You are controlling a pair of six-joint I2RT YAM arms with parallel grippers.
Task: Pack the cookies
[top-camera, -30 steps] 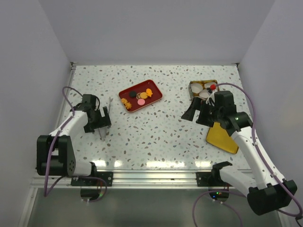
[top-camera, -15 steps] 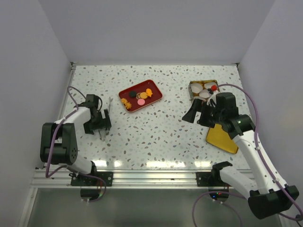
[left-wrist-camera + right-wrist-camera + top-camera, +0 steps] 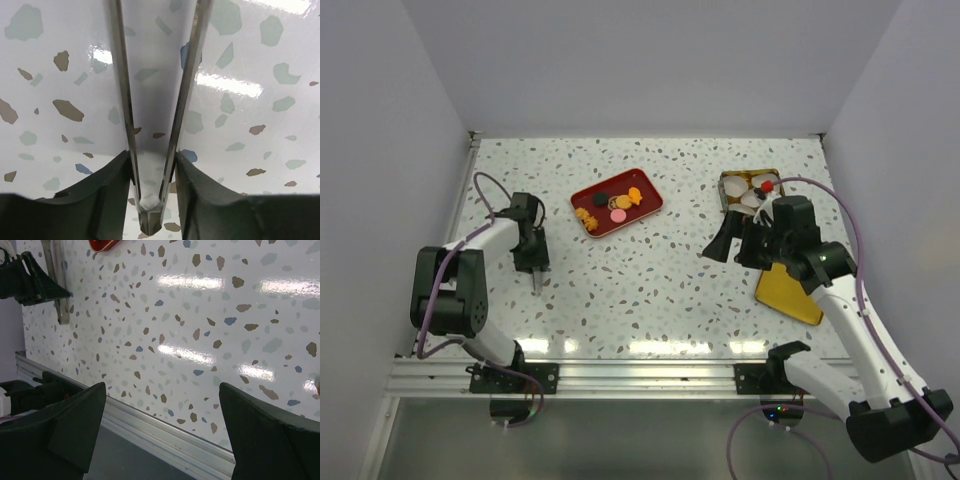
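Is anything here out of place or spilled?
Nothing is spilled. The one oddity: a gold lid lies askew on the table, apart from the open tin. The cookies sit on the red tray.

White arms (image 3: 852, 325) with black joints — purple cables (image 3: 858, 250) looping alongside.

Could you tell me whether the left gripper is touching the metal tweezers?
Touching: the left wrist view shows both fingers of the left gripper pressed against the tweezers.
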